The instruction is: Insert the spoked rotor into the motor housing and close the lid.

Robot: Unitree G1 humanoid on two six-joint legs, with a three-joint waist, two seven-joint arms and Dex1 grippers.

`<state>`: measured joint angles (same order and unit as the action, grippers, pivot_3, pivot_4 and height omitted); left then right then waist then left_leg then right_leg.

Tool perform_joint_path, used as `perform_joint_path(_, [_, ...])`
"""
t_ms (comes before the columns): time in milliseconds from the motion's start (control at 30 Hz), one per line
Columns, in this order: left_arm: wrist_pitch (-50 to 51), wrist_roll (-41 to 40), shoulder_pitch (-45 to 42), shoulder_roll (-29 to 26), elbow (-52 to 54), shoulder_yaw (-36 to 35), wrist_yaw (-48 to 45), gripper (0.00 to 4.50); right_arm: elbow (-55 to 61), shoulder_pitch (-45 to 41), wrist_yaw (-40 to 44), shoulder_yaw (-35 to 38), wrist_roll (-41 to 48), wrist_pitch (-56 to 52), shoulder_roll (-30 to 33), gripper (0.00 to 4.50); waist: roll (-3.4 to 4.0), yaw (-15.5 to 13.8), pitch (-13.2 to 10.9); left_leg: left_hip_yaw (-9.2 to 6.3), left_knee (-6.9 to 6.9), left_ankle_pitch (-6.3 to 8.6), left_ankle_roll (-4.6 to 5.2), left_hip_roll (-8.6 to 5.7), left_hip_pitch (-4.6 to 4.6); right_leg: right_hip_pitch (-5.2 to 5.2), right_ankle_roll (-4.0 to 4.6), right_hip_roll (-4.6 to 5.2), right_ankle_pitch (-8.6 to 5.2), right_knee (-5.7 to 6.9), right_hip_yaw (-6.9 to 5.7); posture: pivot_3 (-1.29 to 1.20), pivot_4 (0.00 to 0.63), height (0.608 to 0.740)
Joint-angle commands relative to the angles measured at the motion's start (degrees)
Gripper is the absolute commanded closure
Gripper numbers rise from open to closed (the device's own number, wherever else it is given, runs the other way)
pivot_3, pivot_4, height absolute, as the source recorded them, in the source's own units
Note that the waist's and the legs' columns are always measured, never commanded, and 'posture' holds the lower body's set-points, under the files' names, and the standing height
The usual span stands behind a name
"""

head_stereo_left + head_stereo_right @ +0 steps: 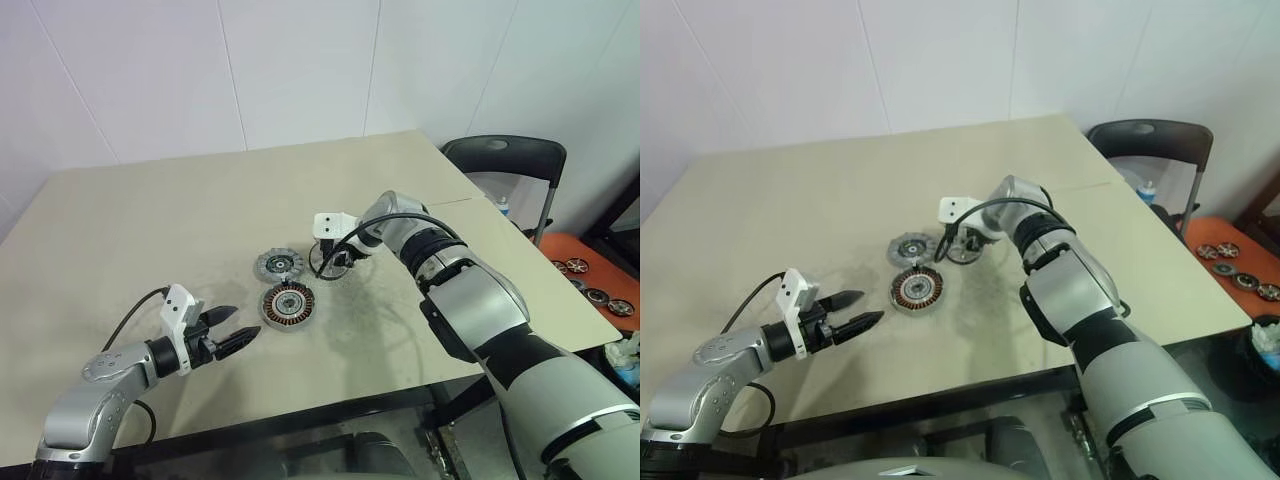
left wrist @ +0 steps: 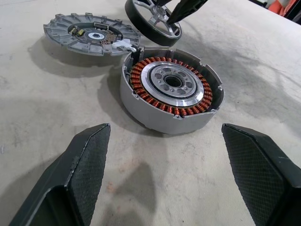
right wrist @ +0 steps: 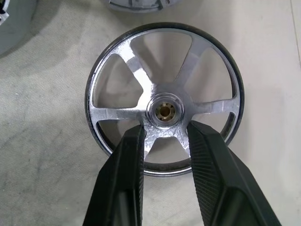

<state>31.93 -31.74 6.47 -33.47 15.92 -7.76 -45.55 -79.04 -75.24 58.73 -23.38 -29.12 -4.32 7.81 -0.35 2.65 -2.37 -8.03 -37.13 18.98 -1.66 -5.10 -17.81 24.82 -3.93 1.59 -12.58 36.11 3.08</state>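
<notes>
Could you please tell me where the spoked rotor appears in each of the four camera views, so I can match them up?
Left eye view: spoked rotor mid-table, under the right end effector.
Right eye view: rotor just right of the lid.
Left wrist view: rotor at the top edge, beyond the motor housing.
Right wrist view: rotor centred, fingers straddling two neighbouring spokes by its hub.
Shared landmark: the lid.
</notes>
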Motion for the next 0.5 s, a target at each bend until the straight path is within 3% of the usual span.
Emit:
perform_joint_path(33, [-1.1, -0.1, -0.4, -0.1, 1.0, -0.9, 0.0, 0.47, 0.6, -1.3, -0.5, -0.5, -0.7, 1.4, 0.3, 2.94, 0.0, 0.0, 0.0, 0.0, 0.0, 0.0, 0.0, 0.0, 0.0, 0.0, 0.0, 0.0, 0.0, 0.0, 0.0, 0.0, 0.0, 0.74])
perform_joint_path(100, [-1.2, -0.1, -0.3, -0.1, 1.0, -0.8, -0.1, 0.47, 0.5, -1.2, 0.2, -0.6, -0.7, 1.4, 0.5, 2.94, 0.0, 0.0, 0.0, 0.0, 0.0, 0.0, 0.0, 0.0, 0.0, 0.0, 0.0, 0.0, 0.0, 0.0, 0.0, 0.0, 0.0, 0.74])
perform_joint_path(233, [-1.3, 0.0, -0.5, -0.2, 0.7, -0.9, -0.1, 0.47, 0.5, -1.2, 0.6, -0.4, -0.5, 1.5, 0.6, 3.53, -0.02, 0.0, 0.0, 0.0, 0.0, 0.0, 0.0, 0.0, 0.01, 0.0, 0.0, 0.0, 0.0, 0.0, 0.0, 0.0, 0.0, 0.74])
perform_joint_path(500, [-1.5, 0.1, -1.0, -0.4, 0.3, -1.0, -0.3, 0.47, 1.1, -2.6, 3.3, 0.4, 0.5, 2.7, 0.7, 3.53, -0.02, 0.0, 0.0, 0.0, -0.01, 0.0, 0.0, 0.0, 0.03, -0.02, 0.0, 0.0, 0.0, 0.02, 0.0, 0.0, 0.0, 0.74])
